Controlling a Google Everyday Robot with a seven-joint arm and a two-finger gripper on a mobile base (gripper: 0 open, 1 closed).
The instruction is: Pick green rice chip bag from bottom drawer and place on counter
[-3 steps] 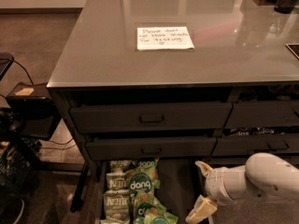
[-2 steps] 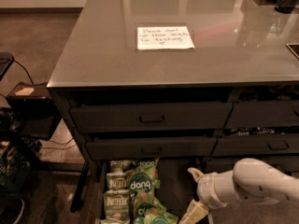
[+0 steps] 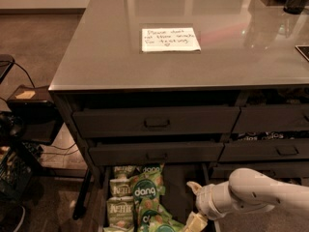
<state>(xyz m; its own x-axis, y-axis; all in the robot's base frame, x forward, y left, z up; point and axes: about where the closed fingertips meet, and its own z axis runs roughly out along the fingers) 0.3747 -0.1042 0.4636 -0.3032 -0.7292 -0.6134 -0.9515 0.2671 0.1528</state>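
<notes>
A: Where do we locate the green rice chip bag [image 3: 145, 193] relative to the gripper [image 3: 193, 204]?

B: We locate it to the left of the gripper in the camera view, at nearly the same height in the frame. It lies in the open bottom drawer [image 3: 179, 190], on top of the heap of snacks, with the paler Kettle bags [image 3: 119, 211] at its left edge. A strip of bare drawer floor separates bag and fingertips: near, but apart

A: What state do we record for the gripper?

B: We see two cream fingers spread, one angled up-left and the other down-left, with nothing between them. We record it as wide apart and empty, positioned over the right part of the drawer

A: How does the bag's long axis run?

B: We read it as running roughly from the drawer front toward the back, with the lettering upright to the camera. The gap between the fingers opens along much the same line. We judge that the coming move is a short leftward reach, and that the fingers would close along the bag's length unless the wrist turns or takes the near right edge

A: And the destination?

B: The counter [image 3: 169, 71] sits above the drawers and carries a handwritten note [image 3: 170, 39] near its middle; the bag is not yet on it
</notes>
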